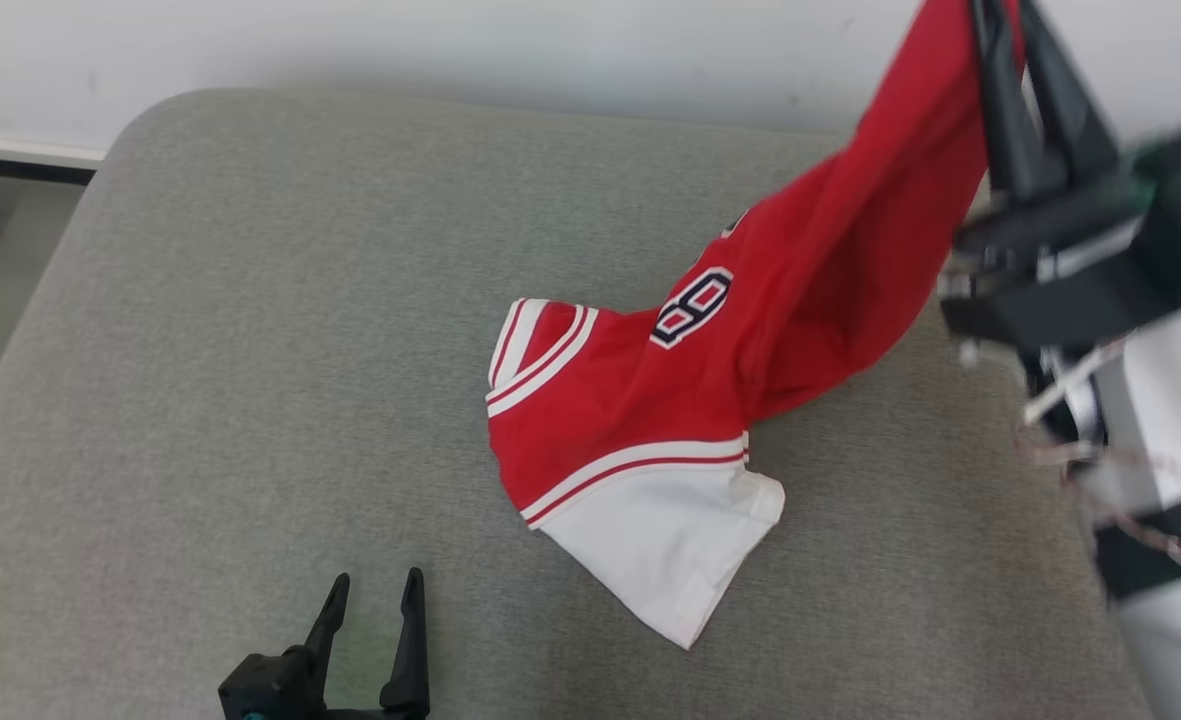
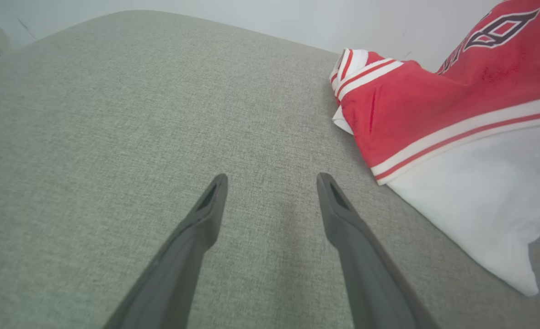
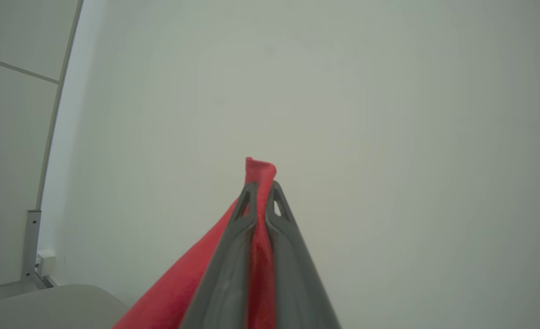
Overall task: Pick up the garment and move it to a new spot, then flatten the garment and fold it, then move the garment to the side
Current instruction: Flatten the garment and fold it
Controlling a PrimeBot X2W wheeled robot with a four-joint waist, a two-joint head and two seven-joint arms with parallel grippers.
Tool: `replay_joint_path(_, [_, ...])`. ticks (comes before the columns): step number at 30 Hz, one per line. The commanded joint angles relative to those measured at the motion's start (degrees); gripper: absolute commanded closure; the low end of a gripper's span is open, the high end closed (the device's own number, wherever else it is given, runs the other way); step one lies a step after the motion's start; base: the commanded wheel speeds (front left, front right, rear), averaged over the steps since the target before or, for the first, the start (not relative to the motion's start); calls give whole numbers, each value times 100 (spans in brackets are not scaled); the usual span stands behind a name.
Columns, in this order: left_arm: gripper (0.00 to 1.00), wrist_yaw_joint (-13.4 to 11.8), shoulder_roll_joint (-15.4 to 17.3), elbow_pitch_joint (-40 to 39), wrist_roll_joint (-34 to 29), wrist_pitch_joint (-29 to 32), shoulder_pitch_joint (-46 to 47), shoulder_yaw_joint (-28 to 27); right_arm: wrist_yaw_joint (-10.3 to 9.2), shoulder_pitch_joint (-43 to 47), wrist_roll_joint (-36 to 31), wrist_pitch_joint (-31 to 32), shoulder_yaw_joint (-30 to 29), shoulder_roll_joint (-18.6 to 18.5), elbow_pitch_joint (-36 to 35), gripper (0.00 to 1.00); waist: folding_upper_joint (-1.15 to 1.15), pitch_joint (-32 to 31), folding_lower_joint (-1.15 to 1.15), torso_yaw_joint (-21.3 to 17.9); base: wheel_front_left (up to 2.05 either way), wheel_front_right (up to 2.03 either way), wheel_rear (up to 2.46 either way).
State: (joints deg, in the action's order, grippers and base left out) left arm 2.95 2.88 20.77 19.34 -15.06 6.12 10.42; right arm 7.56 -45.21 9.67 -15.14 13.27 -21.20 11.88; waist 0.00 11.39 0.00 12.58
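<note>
Half suspended the shirt point(image 1: 650, 430) from the right gripper point(image 3: 261, 192), clenched on a red edge, seemingly to carry it elsewhere, and left the white end draped on the cushion point(image 1: 250, 350) near the left gripper point(image 1: 378, 580), spread wide and empty.

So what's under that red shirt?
The grey cushion; the shirt rests on it at its white end, while the right claw holds the red end up. Anything beneath the lying cloth is covered.

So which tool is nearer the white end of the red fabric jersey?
Left. The left tool is open over the grey fabric cushion, beside the white end; the right tool pinches the raised red end.
</note>
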Motion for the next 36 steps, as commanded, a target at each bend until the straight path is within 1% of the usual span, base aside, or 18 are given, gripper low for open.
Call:
replay_joint_path(1, [0, -15, 1, 11, -6, -17, -81, -55, -17, 706, 126, 4, -104, -83, -199, 100, 0, -70, 0, -179, 0, 0, 0])
replay_joint_path(2, [0, -7, 1, 19, -21, -17, -104, -84, -17, 986, 140, 4, -190, -100, -229, 100, 0, -87, 0, -250, 0, 0, 0])
replay_joint_path(3, [0, -7, 1, 19, -21, -17, -104, -84, -17, 986, 140, 4, -190, -100, -229, 100, 0, -87, 0, -250, 0, 0, 0])
replay_joint_path(5, [0, 23, 3, 24, -55, -17, -115, -113, -17, 1570, 202, 3, -423, -83, -144, 100, 0, -109, 0, -389, 0, 0, 0])
replay_joint_path(8, [0, 51, 1, 41, -120, -16, -75, -143, -17, 2345, 169, 2, -796, -16, 170, 100, 0, -121, 0, -575, 0, 0, 0])
replay_joint_path(11, [0, 79, 3, 41, -132, -17, -33, -166, -17, 2892, 121, 2, -1091, 96, 552, 100, 0, -128, 0, -731, 0, 0, 0])
replay_joint_path(12, [0, 77, 3, 49, -145, -17, -26, -199, -17, 3027, 104, 3, -1140, 138, 734, 95, 0, -132, 0, -786, 0, 0, 0])
replay_joint_path(13, [0, 89, 3, 63, -159, -17, -19, -211, -17, 3123, 102, 1, -1239, 191, 884, 64, 0, -137, 0, -825, 0, 0, 0])
replay_joint_path(14, [0, 106, 2, 71, -175, -17, -13, -226, -17, 3174, 47, 0, -1314, 217, 983, 40, 0, -147, 0, -865, 0, 0, 0])
replay_joint_path(15, [0, 100, 1, 84, -190, -17, -14, -235, -17, 3247, 14, 2, -1425, 267, 1135, 10, 0, -161, 0, -889, 0, 0, 0])
replay_joint_path(16, [0, 113, 6, 104, -201, -17, -26, -254, -17, 3312, 9, 2, -1553, 352, 1282, 0, 0, -183, 0, -914, 0, 0, 0])
replay_joint_path(21, [0, 146, 3, 187, -207, -17, -113, -248, -17, 3499, -231, 3, -2139, 595, 1623, 0, 0, -326, 0, -965, 0, 0, 0])
replay_joint_path(25, [0, 170, 4, 243, -187, -17, -200, -264, -17, 3700, -391, 2, -2430, 856, 1587, 0, 0, -475, 0, -988, 0, 0, 0])
replay_joint_path(30, [0, 193, 2, 314, -111, -17, -346, -215, -17, 3966, -482, 3, -2367, 1146, 1489, 0, 0, -613, 0, -1069, 0, 0, 0])
replay_joint_path(36, [0, 227, 3, 366, 6, -17, -275, 0, -17, 3942, -480, 3, -2171, 1190, 1366, 0, 0, -505, 0, -1214, 0, 0, 0])
